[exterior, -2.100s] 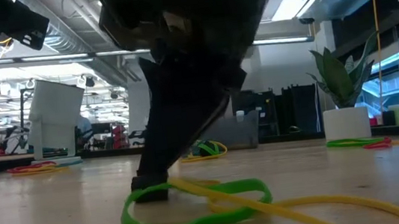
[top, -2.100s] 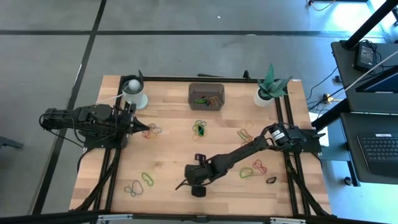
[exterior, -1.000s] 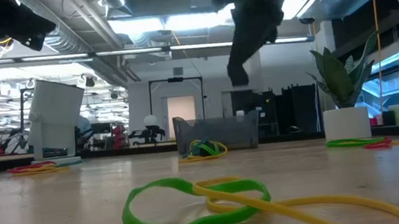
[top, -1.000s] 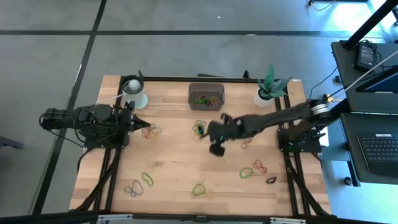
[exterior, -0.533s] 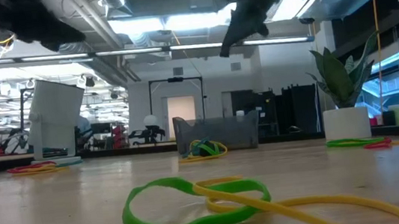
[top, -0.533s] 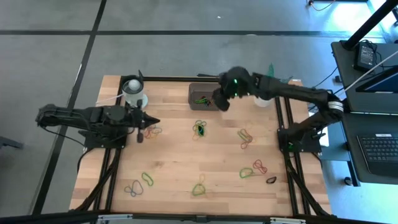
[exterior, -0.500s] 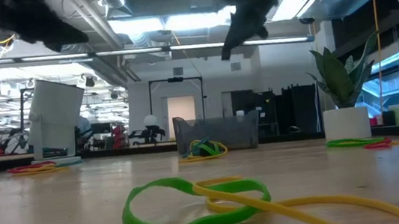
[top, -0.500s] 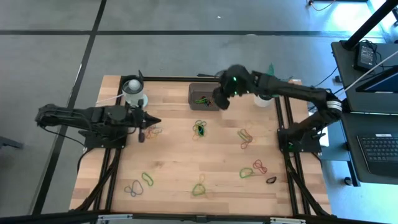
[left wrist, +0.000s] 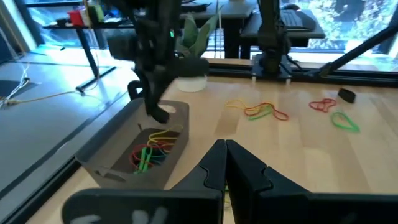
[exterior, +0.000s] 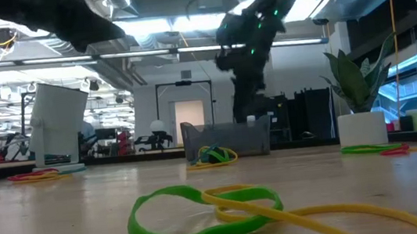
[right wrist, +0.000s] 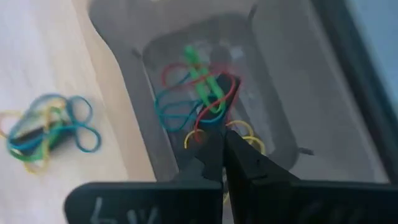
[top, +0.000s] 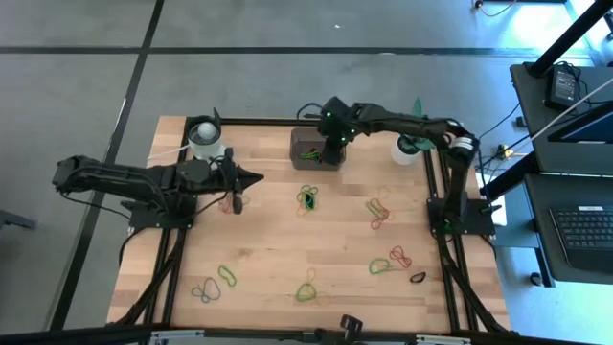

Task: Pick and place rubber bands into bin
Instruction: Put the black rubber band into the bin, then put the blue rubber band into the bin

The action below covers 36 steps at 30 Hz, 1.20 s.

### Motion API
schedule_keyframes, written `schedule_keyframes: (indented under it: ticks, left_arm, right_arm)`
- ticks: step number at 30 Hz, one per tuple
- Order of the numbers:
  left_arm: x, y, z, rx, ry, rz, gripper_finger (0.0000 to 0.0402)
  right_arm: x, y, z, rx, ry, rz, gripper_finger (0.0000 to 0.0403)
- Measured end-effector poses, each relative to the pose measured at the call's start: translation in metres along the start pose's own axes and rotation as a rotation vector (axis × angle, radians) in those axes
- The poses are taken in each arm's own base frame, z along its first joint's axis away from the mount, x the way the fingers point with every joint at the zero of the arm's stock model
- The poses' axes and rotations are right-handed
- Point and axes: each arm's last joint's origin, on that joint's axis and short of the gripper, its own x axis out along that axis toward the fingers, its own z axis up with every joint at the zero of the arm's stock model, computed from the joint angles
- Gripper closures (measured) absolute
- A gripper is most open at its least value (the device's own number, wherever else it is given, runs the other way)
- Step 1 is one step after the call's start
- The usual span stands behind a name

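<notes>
Your near table edge with loose rubber bands (top: 306,290), left gripper (top: 257,177) clenched empty mid-table, farther back your right gripper (right wrist: 222,142) pinched shut over the bin (top: 299,140), seemingly holding nothing, bands already inside.

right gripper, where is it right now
In the high view the right gripper hangs shut over the bin at the table's far edge, between the white cup and plant pot.

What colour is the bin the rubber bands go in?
Dark grey-brown bin, seen best in the high view.
</notes>
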Motion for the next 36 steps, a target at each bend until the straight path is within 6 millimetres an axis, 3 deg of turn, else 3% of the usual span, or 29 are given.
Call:
schedule_keyframes:
  ticks: [7, 13, 28, 32, 36]
  left_arm:
    - [0.011, -0.003, 0.012, 0.005, 0.013, 0.036, 0.0398]
    - [0.016, -0.004, 0.017, 0.01, 0.027, 0.05, 0.0398]
    - [0.017, -0.005, 0.016, 0.012, 0.034, 0.042, 0.0398]
    - [0.017, -0.004, 0.016, 0.012, 0.034, 0.066, 0.0398]
    - [0.017, -0.003, 0.016, 0.017, 0.035, 0.105, 0.0398]
  right_arm:
    - [0.036, -0.009, -0.009, 0.001, 0.096, 0.008, 0.0403]
    - [0.038, -0.011, -0.009, 0.0, 0.091, 0.006, 0.0376]
    - [0.037, -0.016, -0.01, 0.041, 0.089, -0.002, 0.0259]
    - [0.021, -0.015, -0.007, 0.06, 0.065, -0.017, 0.025]
    - [-0.019, -0.012, -0.002, 0.108, -0.013, -0.05, 0.0266]
